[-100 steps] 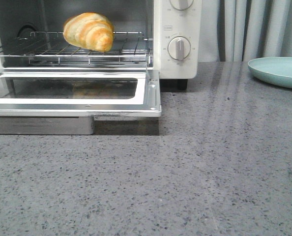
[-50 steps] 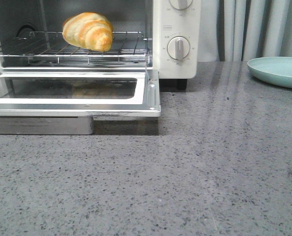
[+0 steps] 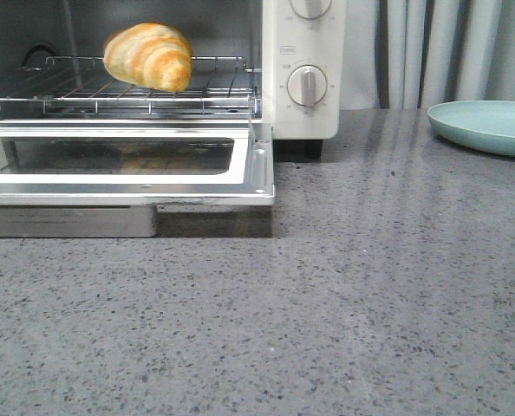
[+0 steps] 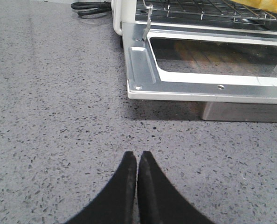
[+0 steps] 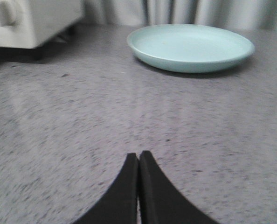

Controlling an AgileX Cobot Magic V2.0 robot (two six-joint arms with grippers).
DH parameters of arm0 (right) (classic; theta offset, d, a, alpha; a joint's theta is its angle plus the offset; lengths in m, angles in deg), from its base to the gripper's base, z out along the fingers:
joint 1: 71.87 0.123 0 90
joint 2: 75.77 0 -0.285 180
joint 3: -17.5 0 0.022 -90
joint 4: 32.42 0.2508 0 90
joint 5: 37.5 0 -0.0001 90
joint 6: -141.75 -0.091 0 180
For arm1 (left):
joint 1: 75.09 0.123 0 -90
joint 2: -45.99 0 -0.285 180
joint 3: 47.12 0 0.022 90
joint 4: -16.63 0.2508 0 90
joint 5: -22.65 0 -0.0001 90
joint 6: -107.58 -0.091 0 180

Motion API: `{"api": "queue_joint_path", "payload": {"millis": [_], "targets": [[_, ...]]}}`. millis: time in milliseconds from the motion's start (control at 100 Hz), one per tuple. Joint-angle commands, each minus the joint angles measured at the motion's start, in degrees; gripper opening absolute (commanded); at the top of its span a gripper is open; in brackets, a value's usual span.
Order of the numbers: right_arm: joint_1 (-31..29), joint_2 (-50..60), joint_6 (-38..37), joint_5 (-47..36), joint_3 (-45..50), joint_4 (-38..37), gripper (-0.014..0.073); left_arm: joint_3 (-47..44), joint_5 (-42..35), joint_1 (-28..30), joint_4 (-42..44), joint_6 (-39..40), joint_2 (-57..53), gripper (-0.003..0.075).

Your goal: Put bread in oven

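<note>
The golden-orange striped bread (image 3: 149, 56) lies on the wire rack (image 3: 119, 91) inside the off-white oven (image 3: 305, 52), whose glass door (image 3: 123, 160) hangs open and flat. Neither gripper shows in the front view. My left gripper (image 4: 137, 155) is shut and empty, low over the grey counter in front of the open door's corner (image 4: 141, 74). A sliver of the bread (image 4: 269, 3) shows at the edge of that view. My right gripper (image 5: 138, 155) is shut and empty over the counter, short of the pale green plate (image 5: 190, 46).
The pale green plate (image 3: 483, 126) stands empty at the far right of the counter. A black power cord (image 4: 89, 7) lies behind the oven's left side. Grey curtains (image 3: 448, 48) hang at the back. The speckled counter (image 3: 327, 303) stretches in front.
The oven, bread and plate have shifted slightly left in the front view. The bread stays on the rack and the door stays open.
</note>
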Motion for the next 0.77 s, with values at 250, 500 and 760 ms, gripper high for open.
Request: {"api": "queue_joint_path", "payload": {"millis": [250, 500, 760], "targets": [[-2.5, 0.9, 0.9, 2.7, 0.7, 1.2, -0.0069, -1.3, -2.5, 0.1, -0.9, 0.2, -1.7, -0.0021], [-2.5, 0.9, 0.9, 2.6, 0.7, 1.2, -0.0069, -1.3, -2.5, 0.1, -0.9, 0.2, -1.7, -0.0022], [-2.5, 0.9, 0.9, 2.6, 0.7, 1.2, -0.0069, -1.3, -2.5, 0.1, -0.9, 0.2, -1.7, -0.0021]]}}
